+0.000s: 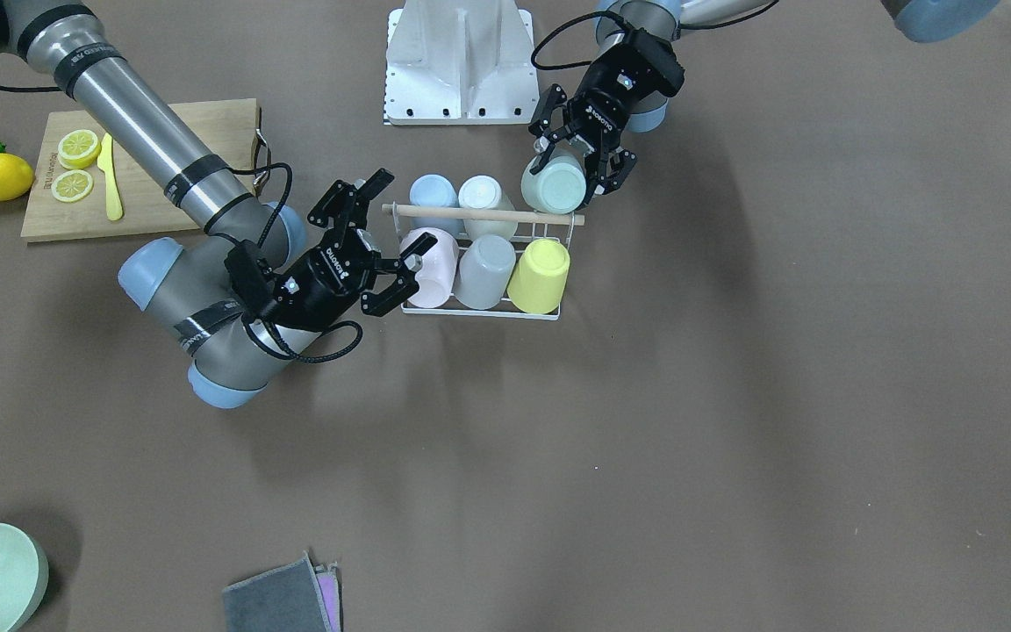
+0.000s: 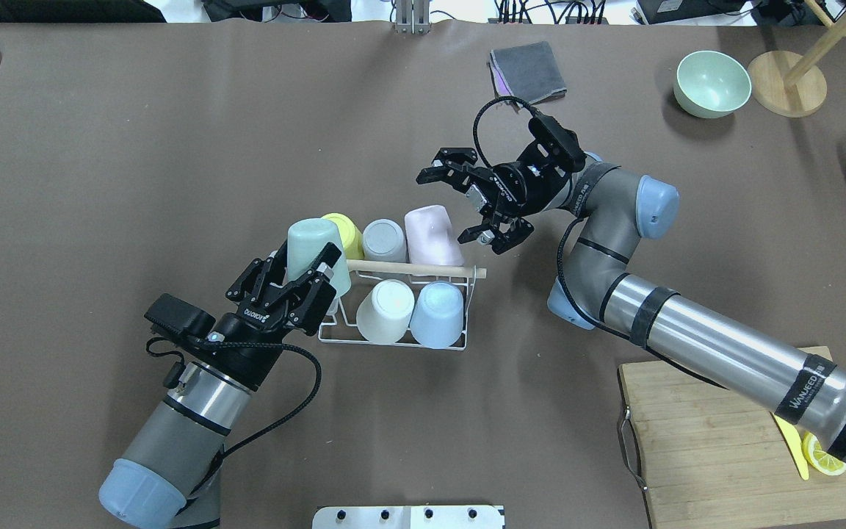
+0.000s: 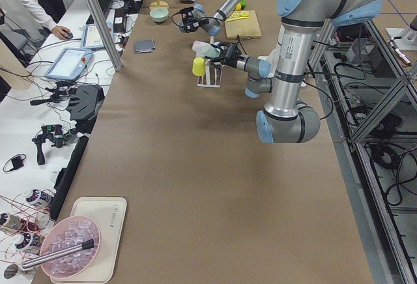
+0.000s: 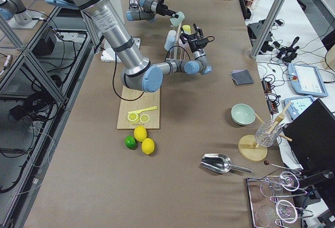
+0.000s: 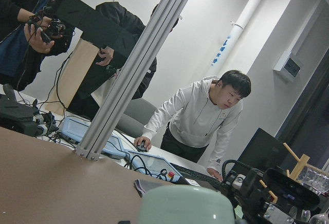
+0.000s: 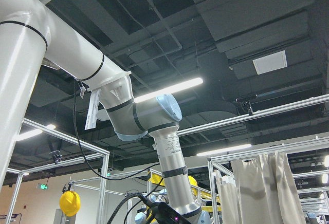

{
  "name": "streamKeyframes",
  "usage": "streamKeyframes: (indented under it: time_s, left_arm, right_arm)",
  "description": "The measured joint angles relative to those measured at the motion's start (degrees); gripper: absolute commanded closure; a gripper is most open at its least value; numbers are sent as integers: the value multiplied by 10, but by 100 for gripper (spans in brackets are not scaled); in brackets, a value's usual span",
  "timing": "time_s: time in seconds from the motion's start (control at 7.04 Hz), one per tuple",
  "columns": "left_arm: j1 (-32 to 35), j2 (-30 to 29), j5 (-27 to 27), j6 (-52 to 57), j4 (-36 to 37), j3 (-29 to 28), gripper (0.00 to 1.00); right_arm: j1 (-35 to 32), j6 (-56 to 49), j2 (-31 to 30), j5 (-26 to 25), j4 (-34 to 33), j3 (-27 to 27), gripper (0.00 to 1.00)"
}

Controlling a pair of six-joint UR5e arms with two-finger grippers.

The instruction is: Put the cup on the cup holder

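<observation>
Gripping green cup (image 2: 315, 244) at rack's (image 2: 393, 344) corner with left gripper (image 2: 297, 266), right gripper (image 1: 400, 215) hangs open beside pink cup (image 2: 432, 236).

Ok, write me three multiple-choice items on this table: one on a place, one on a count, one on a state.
1. Which cup on the cup holder is nearest the right gripper?
A. blue cup
B. pink cup
C. yellow cup

2. How many cups sit on the holder with no gripper on them?
A. three
B. five
C. seven

3. The left gripper is:
A. open and empty
B. shut on a bottle
C. shut on the green cup

Answers:
1 B: the pink cup stands at the holder's end, beside the right gripper's open fingers.
2 B: pink cup, grey cup, yellow cup, white cup and blue cup.
3 C: its fingers clamp the green cup's sides.
</observation>
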State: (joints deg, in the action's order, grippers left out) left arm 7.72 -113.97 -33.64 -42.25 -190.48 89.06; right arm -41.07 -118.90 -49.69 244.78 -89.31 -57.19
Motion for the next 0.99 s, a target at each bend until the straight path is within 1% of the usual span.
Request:
streamKeyframes:
  time_s: [0.28, 0.43, 0.57, 0.99]
  left_arm:
    - [-1, -4, 16, -5, -1, -16, 57]
    - [-1, -6, 20, -7, -4, -21, 37]
    - [-1, -6, 22, -6, -10, -22, 2]
    - [-1, -4, 24, 0, -32, -24, 2]
  right_arm:
    - [-34, 44, -26, 4, 0, -12, 0]
    - [-51, 73, -39, 9, 0, -15, 0]
    - [-70, 112, -50, 9, -1, -16, 1]
    - [-117, 280, -71, -9, -7, -24, 2]
